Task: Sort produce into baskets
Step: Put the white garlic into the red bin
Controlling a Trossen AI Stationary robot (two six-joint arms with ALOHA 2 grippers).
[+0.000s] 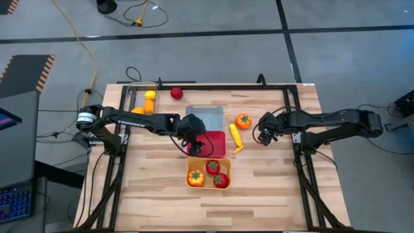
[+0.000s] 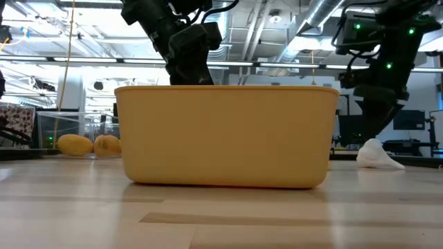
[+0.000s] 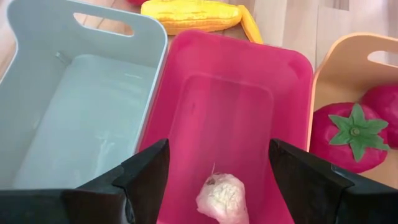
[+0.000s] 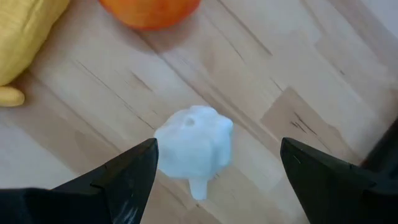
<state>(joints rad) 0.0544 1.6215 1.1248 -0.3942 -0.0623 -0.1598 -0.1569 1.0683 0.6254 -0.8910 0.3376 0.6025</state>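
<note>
While grey flooring surrounds it, the wooden table [image 1: 272, 188] holds perhaps four baskets.

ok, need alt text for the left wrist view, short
The left gripper hangs open over the red tub, with a white garlic bulb lying on the tub's floor between its dark fingers. A pale blue-grey tub sits empty on one side, an orange tub holding red tomatoes on the other, and a long yellow piece lies on the wooden table beyond.

Bare wood surrounds the garlic bulb [image 4: 194, 148] between the open right pincer [image 4: 217, 180] fingers; the orange fruit [image 4: 149, 11] sits near.
</note>
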